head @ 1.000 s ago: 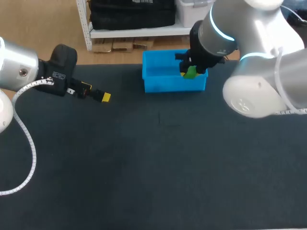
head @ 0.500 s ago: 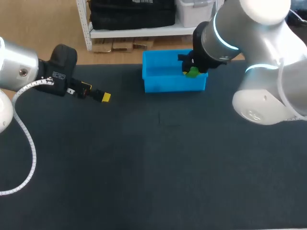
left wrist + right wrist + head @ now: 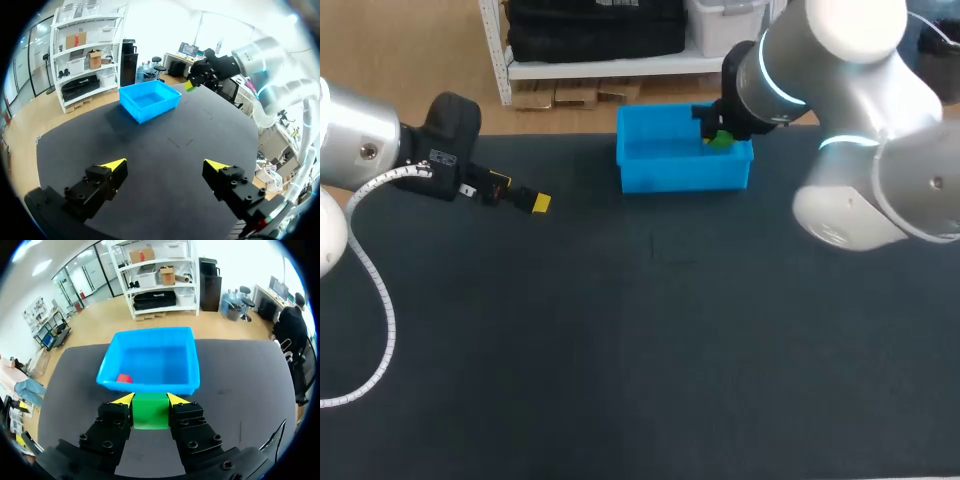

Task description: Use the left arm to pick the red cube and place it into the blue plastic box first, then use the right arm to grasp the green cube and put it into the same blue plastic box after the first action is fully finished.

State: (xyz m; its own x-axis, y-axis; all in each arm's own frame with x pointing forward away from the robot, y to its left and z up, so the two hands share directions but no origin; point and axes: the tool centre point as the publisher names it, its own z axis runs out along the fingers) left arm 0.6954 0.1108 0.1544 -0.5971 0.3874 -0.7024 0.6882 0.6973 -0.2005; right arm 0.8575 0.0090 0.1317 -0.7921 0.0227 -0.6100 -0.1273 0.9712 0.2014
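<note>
Black matte tabletop [image 3: 650, 350] fills most of the head view. The silver-white right arm [image 3: 860, 60] comes in at the upper right of the frame and reaches to the right end of the open rectangular blue plastic box [image 3: 680, 178], which sits at the top centre, near the table's far edge. The left arm [image 3: 360, 140] lies at the left edge of the frame, well apart from the box.

The left gripper [image 3: 165, 167] has its two yellow-tipped fingers spread wide with nothing between them. The right gripper [image 3: 150, 399] is clamped on the small green cube [image 3: 151, 411], one finger against each of two opposite faces. The cube hangs just short of the box's near wall, by the wrist view, and is not yet let go. The small red cube [image 3: 124, 378] already rests on the box floor, close to the near wall and off to one side of the green one.

The green cube looks rigid and light, with smooth flat sides. It should take a firm pinch without deforming but could slip if gripped off-centre. The hold across the middle of two parallel faces suits it. A release once it is over the bare floor, away from the red cube, should keep it from bouncing.
</note>
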